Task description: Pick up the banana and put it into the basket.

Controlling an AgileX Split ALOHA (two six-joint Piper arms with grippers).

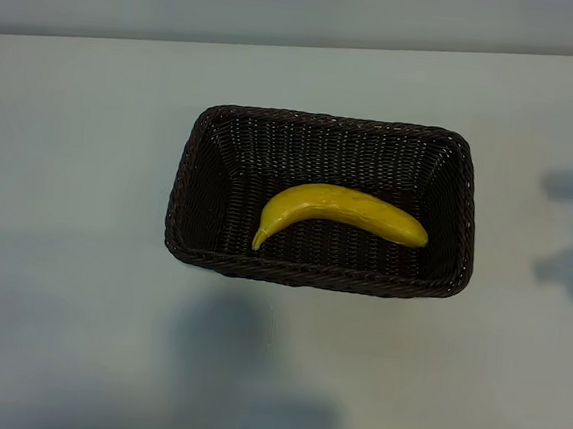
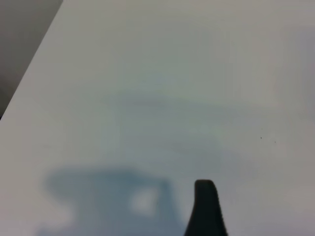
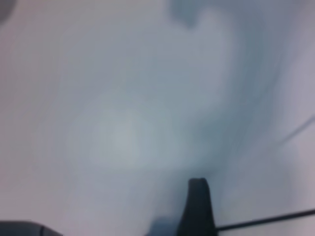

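1. The banana [image 1: 342, 212] already lies inside the basket [image 1: 184, 180], on its floor
2. Both tools stand open, holding nothing, over bare surface [image 1: 71, 156]
3. Best keep them clear of the basket

Counted — one yellow banana [image 1: 345, 212], one dark wicker basket [image 1: 316, 275], one pale table [image 1: 71, 156]. In the left wrist view, one black fingertip [image 2: 205, 209] — in the right, two — three in all.
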